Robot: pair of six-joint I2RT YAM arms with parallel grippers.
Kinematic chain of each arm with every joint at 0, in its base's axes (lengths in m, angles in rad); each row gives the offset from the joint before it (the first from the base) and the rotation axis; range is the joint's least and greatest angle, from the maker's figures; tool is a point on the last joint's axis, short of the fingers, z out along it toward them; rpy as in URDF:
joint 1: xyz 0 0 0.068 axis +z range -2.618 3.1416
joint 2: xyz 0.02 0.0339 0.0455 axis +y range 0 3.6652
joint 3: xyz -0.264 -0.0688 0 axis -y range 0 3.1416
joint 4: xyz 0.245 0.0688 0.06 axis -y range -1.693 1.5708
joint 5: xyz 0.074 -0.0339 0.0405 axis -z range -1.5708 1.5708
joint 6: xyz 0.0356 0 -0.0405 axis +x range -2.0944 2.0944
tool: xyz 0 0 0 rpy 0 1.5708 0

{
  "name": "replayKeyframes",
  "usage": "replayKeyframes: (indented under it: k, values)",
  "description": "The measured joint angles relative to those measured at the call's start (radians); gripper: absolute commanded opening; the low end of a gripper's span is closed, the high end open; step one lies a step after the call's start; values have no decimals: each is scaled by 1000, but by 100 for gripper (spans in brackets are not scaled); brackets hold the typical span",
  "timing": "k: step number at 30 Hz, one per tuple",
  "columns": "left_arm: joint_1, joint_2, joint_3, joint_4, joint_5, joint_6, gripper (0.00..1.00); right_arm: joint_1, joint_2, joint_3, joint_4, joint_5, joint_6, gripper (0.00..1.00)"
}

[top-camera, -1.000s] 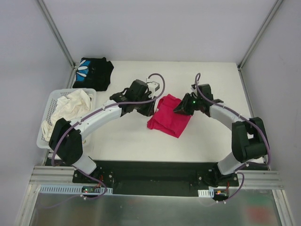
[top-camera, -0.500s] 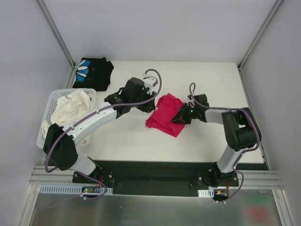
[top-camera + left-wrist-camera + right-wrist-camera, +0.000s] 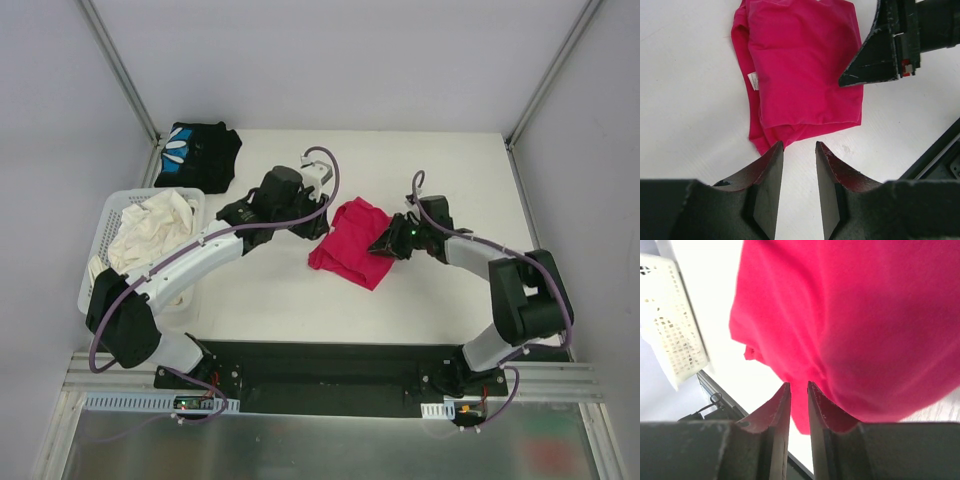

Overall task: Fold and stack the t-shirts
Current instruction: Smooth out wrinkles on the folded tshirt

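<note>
While flat, t-shirt (image 3: pixel 350 243) between end effectors (image 3: pixel 319 224) (image 3: pixel 381 246).

T-shirt (image 3: pixel 349 243) beside, maybe under, right hand (image 3: pixel 379 246)

Bright, even overhead light washes the white table (image 3: pixel 260 300); shadows are soft. In the right wrist view the red shirt (image 3: pixel 865 315) appears blurred, probably too close.

White table (image 3: pixel 280 300), magenta t-shirt (image 3: pixel 350 255), black t-shirt (image 3: pixel 200 155), basket (image 3: pixel 100 237)
</note>
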Motion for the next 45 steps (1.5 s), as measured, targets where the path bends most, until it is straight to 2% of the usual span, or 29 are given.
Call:
replayKeyframes:
  k: [7, 12, 21, 33, 39, 45]
  values:
    - [0, 0, -6, 1, 0, 0, 33, -3, -157, 1, -85, 11, -15, 24]
    - [0, 1, -6, 8, 0, 0, 34, -3, -166, -30, -76, 10, -13, 23]
    - [0, 35, 5, 22, -1, 1, 35, 36, 21, -96, 25, 1, 39, 22]
    - [0, 48, 21, 23, -4, 2, 36, 105, 204, -20, 212, -105, 139, 22]
    - [0, 48, 21, 23, -4, 2, 36, 130, 302, 123, 187, -101, 148, 22]
    - [0, 48, 21, 23, -4, 2, 36, 141, 401, 321, 82, -63, 121, 24]
